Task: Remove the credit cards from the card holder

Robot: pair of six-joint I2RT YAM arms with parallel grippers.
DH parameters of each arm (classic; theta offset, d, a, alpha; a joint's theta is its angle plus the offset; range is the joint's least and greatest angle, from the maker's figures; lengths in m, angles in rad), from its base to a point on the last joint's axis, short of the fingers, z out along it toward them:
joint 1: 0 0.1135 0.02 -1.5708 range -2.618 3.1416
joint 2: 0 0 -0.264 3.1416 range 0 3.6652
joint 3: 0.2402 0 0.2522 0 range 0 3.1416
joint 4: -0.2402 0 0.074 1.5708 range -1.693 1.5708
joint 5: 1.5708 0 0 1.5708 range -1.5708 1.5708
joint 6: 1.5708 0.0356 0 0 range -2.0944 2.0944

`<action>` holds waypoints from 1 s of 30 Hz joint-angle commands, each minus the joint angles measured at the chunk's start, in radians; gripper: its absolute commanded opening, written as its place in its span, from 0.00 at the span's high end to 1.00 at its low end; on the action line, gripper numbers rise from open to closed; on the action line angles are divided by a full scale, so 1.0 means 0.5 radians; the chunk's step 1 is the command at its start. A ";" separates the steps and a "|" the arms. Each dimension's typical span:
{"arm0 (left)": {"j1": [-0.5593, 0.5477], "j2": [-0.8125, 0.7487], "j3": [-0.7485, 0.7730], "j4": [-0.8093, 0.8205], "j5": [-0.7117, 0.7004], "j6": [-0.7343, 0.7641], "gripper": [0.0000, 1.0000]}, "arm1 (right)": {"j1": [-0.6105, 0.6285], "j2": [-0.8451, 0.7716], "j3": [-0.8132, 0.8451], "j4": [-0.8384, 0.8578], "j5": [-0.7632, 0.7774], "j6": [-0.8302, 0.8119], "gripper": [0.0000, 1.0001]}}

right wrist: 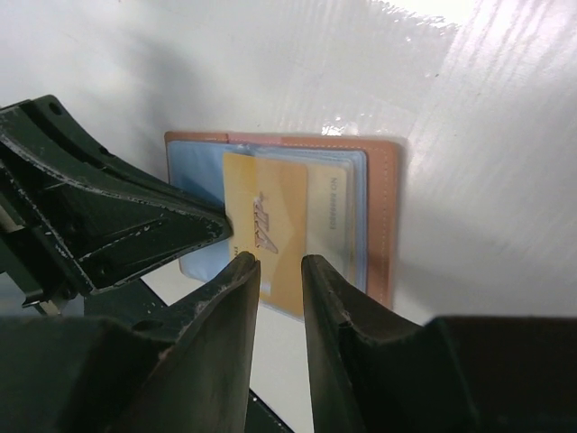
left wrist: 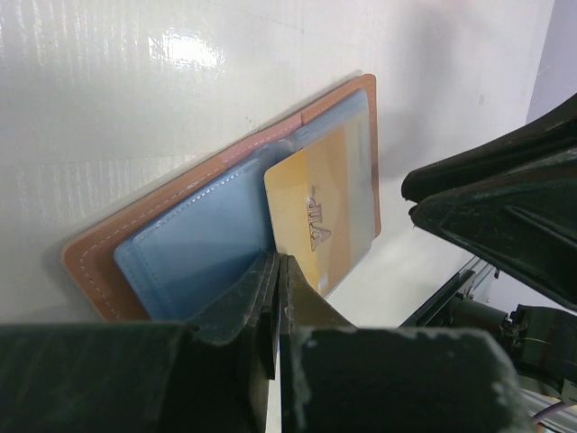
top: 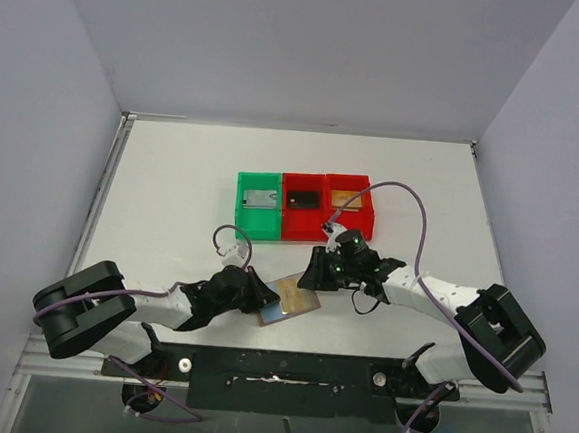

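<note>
The gold card [left wrist: 325, 207] carries a raised darker emblem on its face, but I cannot read it. A fine line of print along one edge is too small to make out. One card holder [top: 293, 299] lies open on the worktop [top: 171, 187], between the two tools, its blue lining up, and the card sticks out of its pocket.

There are three bins behind it, a green bin [top: 239, 205], a middle red bin [top: 305, 180] and a right red bin [top: 350, 180], each with one flat item inside.

The left tool [left wrist: 276, 266] is fully closed, with its tips at the card's edge. The right tool [right wrist: 279, 271] has a narrow gap between its fingers just over the card's protruding end and grips nothing.
</note>
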 commanded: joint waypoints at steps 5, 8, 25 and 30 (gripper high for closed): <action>0.009 0.010 0.022 0.070 -0.007 0.021 1.00 | 0.076 0.134 -0.045 0.256 -0.088 0.091 0.73; 0.009 0.020 0.018 0.082 0.000 0.004 0.92 | 0.073 0.222 -0.077 0.259 -0.068 0.115 0.74; -0.009 0.248 -0.198 0.672 0.021 -0.280 0.60 | 0.073 0.221 -0.364 0.438 0.006 0.303 0.76; -0.017 0.377 -0.220 0.917 0.055 -0.311 0.67 | 0.072 0.225 -0.377 0.436 0.007 0.297 0.76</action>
